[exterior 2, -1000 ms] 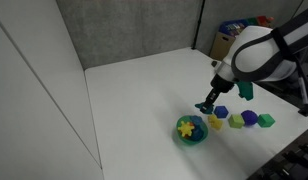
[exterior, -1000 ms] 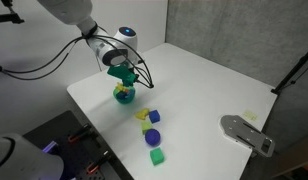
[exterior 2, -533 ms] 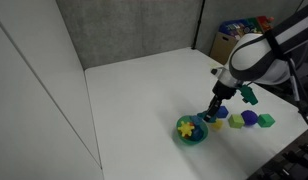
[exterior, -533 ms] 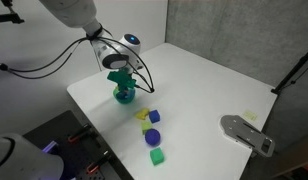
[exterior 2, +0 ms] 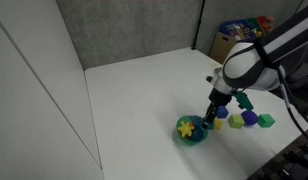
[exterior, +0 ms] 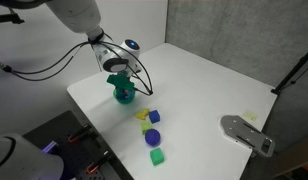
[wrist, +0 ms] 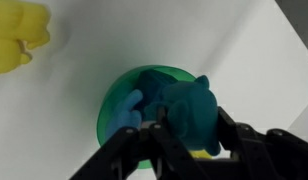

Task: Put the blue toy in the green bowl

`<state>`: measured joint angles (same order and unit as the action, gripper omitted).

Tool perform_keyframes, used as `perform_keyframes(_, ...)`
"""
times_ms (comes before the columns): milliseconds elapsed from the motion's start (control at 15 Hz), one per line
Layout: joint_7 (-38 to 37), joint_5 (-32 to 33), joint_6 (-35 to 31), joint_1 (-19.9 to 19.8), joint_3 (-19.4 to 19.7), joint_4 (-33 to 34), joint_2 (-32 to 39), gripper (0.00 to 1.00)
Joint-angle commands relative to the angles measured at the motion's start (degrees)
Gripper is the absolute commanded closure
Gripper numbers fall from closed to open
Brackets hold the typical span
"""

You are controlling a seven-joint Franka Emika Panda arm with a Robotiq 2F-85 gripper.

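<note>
A: Biggest first. White table (exterior: 219, 75), arm (exterior 2: 256, 62) bent down over it. What sits under the tool?
B: The green bowl (exterior 2: 191, 139). In an exterior view the gripper (exterior 2: 208, 119) hangs low at its rim, on the side facing the row of loose toys (exterior 2: 246, 120).
A: So the bowl lies straight below. No sideways travel?
B: My read, a little. The coming move looks like a release, perhaps after a short dip.
A: Jaws?
B: Closed on a teal toy. In the wrist view the dark fingers (wrist: 124, 150) come in from the bottom edge and crowd over the bowl. A teal lump (wrist: 189, 110) fills the gap.
A: Blue toy (wrist: 129, 112)?
B: Small blue block, inside the bowl's outline, left of that lump, at the finger ends. It is lying loose, not pinched. Its long axis runs from lower left to upper right.
</note>
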<state>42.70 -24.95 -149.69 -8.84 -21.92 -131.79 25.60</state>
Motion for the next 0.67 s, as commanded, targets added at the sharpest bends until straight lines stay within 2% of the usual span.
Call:
perform_keyframes(0, -0.31, 1.17, -0.55, 1.98, 1.09, 2.97, 2.55, 0.76)
perform_keyframes(533, -1.36, 5.55, -5.89, 4.20, 1.67, 5.90, 6.33, 0.76)
perform_keyframes(600, -1.47, 6.18, -6.43, 4.08, 1.56, 5.79, 6.27, 0.26)
